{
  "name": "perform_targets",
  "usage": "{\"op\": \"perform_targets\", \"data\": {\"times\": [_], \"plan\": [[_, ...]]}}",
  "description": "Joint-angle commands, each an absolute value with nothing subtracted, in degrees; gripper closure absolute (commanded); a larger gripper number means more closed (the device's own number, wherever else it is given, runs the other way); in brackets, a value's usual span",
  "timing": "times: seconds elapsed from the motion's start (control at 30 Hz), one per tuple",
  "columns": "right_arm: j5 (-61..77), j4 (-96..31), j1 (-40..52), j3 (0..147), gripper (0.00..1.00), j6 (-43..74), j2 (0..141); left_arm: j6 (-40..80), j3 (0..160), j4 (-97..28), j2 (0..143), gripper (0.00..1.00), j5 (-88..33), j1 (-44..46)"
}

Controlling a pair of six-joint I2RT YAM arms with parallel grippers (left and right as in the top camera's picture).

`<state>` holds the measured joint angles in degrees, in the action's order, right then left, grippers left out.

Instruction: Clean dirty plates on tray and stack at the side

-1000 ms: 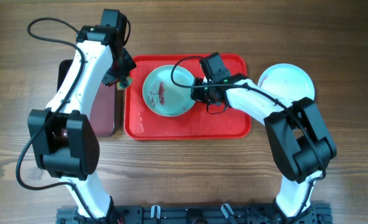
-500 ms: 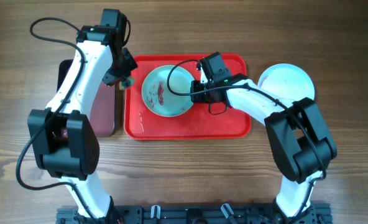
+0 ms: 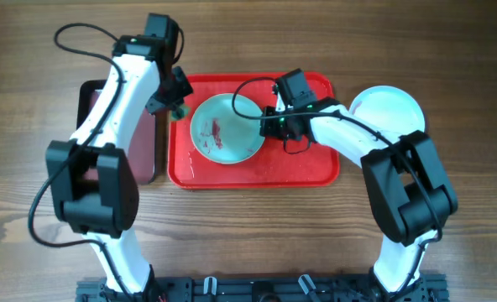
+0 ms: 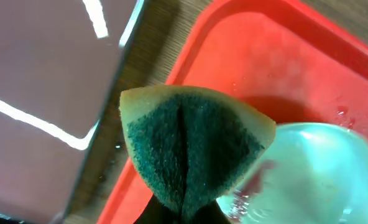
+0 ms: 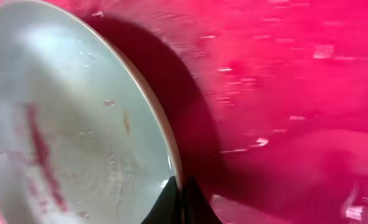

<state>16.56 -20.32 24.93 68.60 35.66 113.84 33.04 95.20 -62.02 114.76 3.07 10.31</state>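
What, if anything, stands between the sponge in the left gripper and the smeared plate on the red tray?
Nothing visible does. The sponge, pinched in the left gripper, hangs over the red tray's left edge, at the smeared plate's left rim. The right gripper pinches the plate's opposite rim, clear of that path.

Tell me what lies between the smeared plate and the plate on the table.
Overhead: the right gripper, jaws shut on the smeared plate, then bare red tray.
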Motion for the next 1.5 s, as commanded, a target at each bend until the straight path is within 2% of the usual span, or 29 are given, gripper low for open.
{"op": "perform_targets", "data": {"times": [0.0,0.27,0.43,0.63,0.9,1.03,1.3,1.47], "plan": [[15.7,-22.0,21.87,67.92,0.96,42.3,114.78,31.7,94.8,-61.67,118.58,0.96,2.33,13.61],[15.27,-21.74,21.58,67.92,0.96,41.93,114.78,31.7,94.8,-57.32,122.17,0.96,2.37,20.23],[15.53,-21.71,21.58,67.92,0.96,40.69,114.78,29.71,94.56,-56.66,122.17,0.96,2.37,20.91],[16.25,-21.47,21.58,67.92,0.96,40.51,114.78,22.55,88.79,-51.22,122.19,0.96,-0.64,21.1],[16.67,-21.32,21.58,67.92,0.96,40.45,114.78,19.68,79.75,-47.7,122.19,0.96,-0.69,24.16],[18.15,-21.28,21.58,67.92,0.96,39.59,114.78,13.61,79.7,-43.9,122.19,0.96,-9.61,26.68],[18.13,-21.96,23.22,67.92,0.96,39.33,114.78,14.7,79.7,-39.13,122.21,0.96,-12.67,26.87],[18.15,-22.24,23.29,67.92,0.96,39.16,114.78,21.15,79.7,-34.98,122.21,0.96,-3.25,25.52]]}}
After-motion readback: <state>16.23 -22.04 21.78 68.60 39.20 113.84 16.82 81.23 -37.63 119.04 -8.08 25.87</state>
